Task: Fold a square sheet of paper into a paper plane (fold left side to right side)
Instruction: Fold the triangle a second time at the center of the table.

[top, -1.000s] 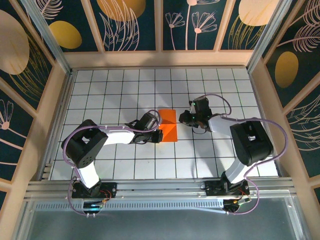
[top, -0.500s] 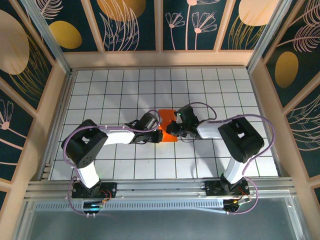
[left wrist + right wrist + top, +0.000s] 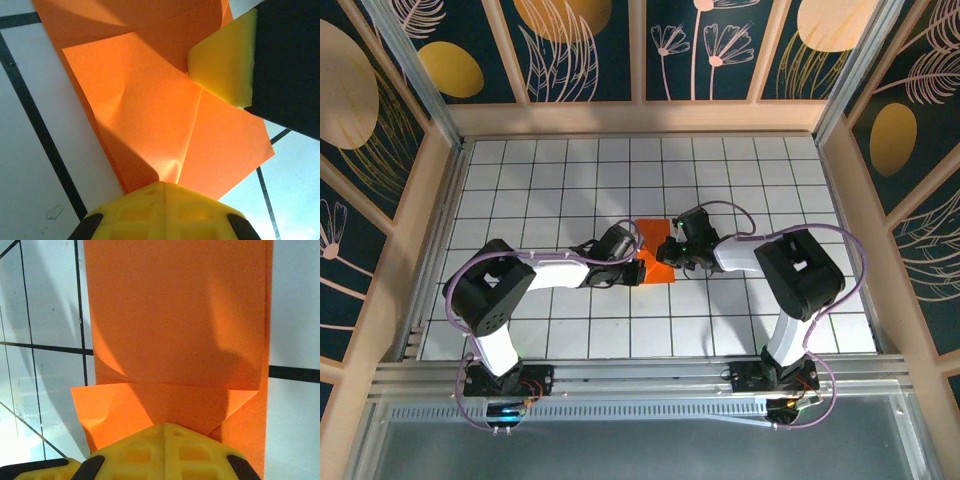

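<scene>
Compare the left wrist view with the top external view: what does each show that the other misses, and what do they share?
Left wrist view: the creases and overlapping folded layers of the orange paper, plus the left gripper, shut, at the paper's near edge, facing a yellow pad of the right gripper. Top external view: both whole arms, their bases, the gridded table and the patterned walls. Shared: the orange paper on the white grid with both grippers meeting at it.

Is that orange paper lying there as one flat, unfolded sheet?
No, the orange paper has layers folded over each other, with clear crease lines.
</scene>
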